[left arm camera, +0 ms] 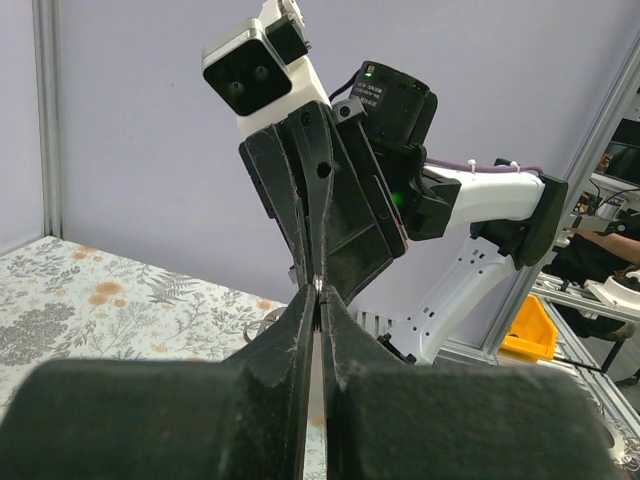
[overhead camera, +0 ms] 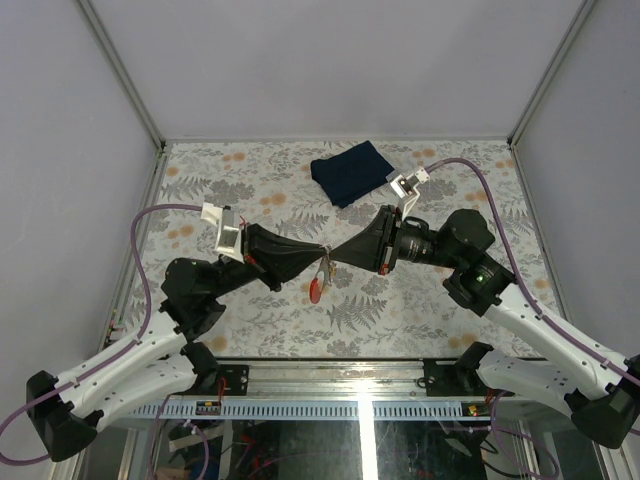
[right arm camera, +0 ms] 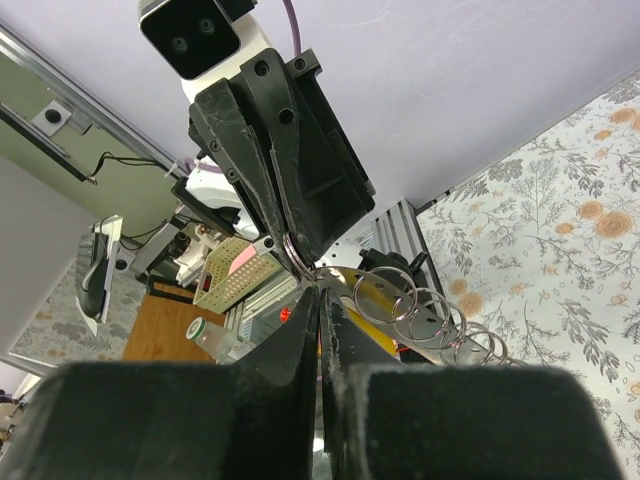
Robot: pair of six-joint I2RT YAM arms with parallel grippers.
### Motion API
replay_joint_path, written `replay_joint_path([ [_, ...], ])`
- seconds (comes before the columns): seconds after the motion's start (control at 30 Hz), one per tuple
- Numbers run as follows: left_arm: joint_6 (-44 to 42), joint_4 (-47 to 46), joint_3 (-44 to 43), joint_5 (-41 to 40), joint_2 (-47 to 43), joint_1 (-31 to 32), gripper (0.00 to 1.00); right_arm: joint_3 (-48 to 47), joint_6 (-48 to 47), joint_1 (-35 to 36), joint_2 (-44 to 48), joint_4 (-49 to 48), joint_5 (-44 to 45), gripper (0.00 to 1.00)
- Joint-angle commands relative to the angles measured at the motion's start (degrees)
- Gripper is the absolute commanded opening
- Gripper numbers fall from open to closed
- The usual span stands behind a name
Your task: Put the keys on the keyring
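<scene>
Two arms nose to nose over the desk (overhead camera: 420,300): left fingers (right arm camera: 285,160) look clamped on the keyring (right arm camera: 291,252), red tag (overhead camera: 316,290) dangling free, right fingers (right arm camera: 300,345) shut too, guessing I'm lining up threading.

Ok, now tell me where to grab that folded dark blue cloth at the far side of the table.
Take the dark blue cloth by its near corner, from above, fingers straddling it. It lies flat on the table, so only an edge or corner offers a pinch, and that corner is the nearest one to reach. Tilting in may help slip a finger under.
</scene>
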State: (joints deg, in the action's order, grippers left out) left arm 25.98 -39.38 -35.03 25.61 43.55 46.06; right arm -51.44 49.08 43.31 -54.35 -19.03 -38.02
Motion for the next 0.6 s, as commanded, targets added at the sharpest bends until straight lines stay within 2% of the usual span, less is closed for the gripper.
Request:
replay_joint_path([
  [0.0, -0.49, -4.12, -2.83, 0.88, -0.20, -0.25, 0.00, 0.40, 1.42, -0.39, 0.41, -4.12, 0.41, 0.00],
  [0.23, -0.41, -4.26, -3.12, 1.71, 0.48, -0.25, 0.00, 1.55, 2.77, -0.39, -0.23, -6.66, 0.40, 0.01],
  [0.37, -0.40, -4.31, -3.12, 1.85, 0.49, -0.27, 0.00, 1.63, -0.11, -0.35, 0.75, -5.42, 0.76, 0.13],
  [0.57, -0.57, -3.62, -3.37, 1.92, 0.15, -0.27, 0.00, 1.13, -11.49, -0.39, 3.84, -2.51, 1.75, 0.32],
])
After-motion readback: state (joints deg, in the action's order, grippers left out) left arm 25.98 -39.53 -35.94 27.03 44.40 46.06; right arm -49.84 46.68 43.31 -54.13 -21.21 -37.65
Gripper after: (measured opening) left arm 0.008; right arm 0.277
